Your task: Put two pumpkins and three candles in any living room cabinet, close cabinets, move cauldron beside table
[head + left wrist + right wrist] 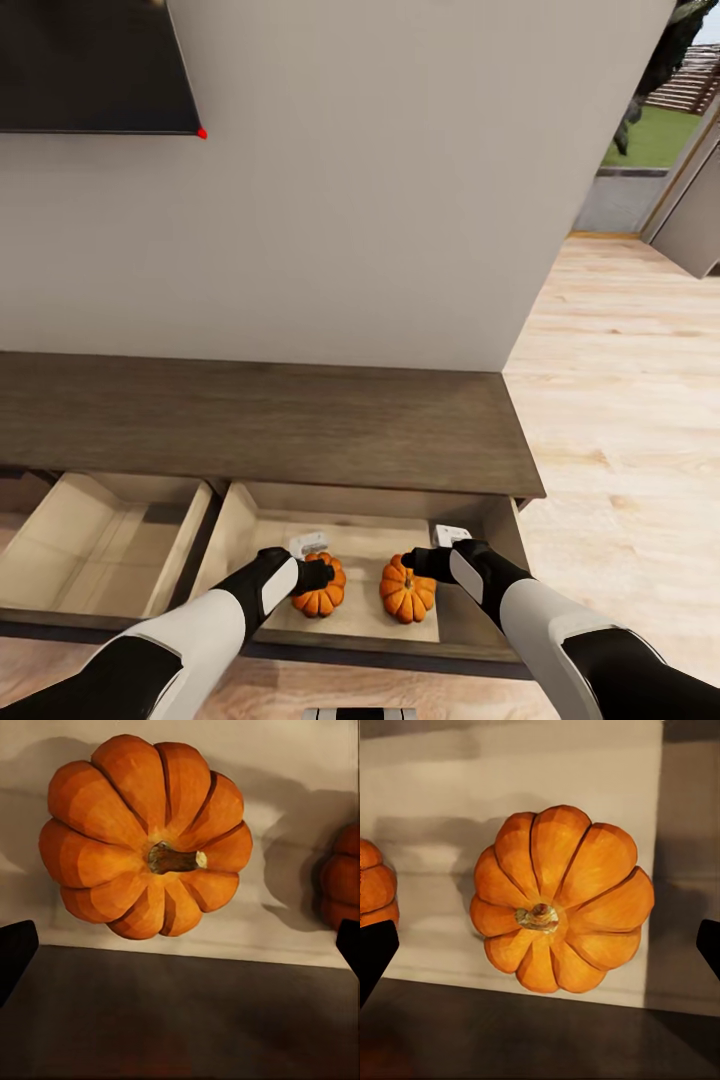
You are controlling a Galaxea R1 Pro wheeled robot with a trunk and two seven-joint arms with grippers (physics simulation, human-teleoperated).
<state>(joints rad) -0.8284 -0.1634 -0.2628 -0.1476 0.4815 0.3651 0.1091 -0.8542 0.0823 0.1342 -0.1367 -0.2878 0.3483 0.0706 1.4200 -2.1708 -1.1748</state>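
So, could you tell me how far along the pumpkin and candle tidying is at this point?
Done, by the look of it: both pumpkins sit in the cabinet's open right drawer. In hand: the left gripper and right gripper hover open over one pumpkin each, gripping nothing. Left: both drawers, including the left drawer, need closing; candles and cauldron are not in sight.
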